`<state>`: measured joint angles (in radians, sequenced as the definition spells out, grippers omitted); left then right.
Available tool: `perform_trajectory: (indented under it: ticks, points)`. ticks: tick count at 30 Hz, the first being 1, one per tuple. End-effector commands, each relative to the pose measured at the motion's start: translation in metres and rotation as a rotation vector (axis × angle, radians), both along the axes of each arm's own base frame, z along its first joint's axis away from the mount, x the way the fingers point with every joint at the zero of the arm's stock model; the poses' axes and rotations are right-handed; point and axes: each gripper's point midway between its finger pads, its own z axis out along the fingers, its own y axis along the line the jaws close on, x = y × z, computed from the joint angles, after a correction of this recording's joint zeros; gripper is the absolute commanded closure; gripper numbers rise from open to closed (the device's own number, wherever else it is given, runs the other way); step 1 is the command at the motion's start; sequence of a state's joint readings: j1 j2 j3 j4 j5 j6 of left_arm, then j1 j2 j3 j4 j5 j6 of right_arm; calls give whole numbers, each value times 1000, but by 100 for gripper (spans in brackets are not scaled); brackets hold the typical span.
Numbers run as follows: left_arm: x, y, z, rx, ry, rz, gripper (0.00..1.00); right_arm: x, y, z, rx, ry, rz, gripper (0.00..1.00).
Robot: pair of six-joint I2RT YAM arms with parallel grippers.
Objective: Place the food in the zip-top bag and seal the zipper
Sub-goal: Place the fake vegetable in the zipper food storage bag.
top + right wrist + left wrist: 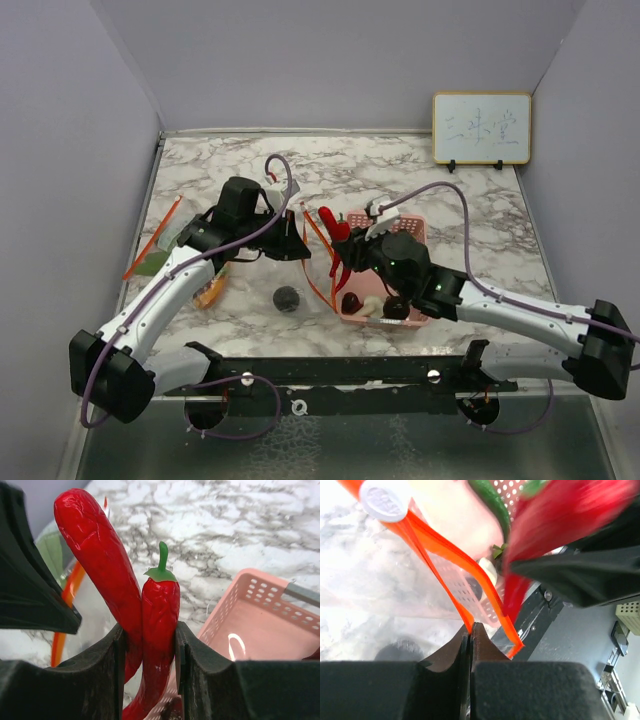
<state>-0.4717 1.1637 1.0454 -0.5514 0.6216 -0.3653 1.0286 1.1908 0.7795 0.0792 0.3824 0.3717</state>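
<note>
Gripping red chilies (155,615) in right fingers (60,690), left fingers (395,690) pinching bag zipper (455,602), whiteboard (481,128) illegible

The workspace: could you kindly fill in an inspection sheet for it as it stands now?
Surface: marble table, no spill seen.
Job's things: zip-top bag unsealed; two red chili peppers at its mouth; dark round piece inside the bag; carrot and greens beside the left arm.
Clutter: pink basket holding dark and white pieces.
Grippers: left gripper shut on the bag's orange zipper edge; right gripper shut on the chili peppers.
Cables: purple cables arch over both arms.
Surroundings: grey walls; whiteboard at the far right.
</note>
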Motion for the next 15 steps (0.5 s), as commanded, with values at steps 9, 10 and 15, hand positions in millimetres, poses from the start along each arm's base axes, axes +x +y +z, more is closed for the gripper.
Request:
perform_trajectory:
  ticks: [9,10,15]
  points:
    - [8,-8,9,-59,-43,18,100,-11,6,34,116,-102,66,93]
    - [9,-8,8,-54,-41,17,100,-15,6,40,139,-127,88,93]
    - [7,-7,6,-50,-29,10,100,-22,-1,85,228,-272,125,93]
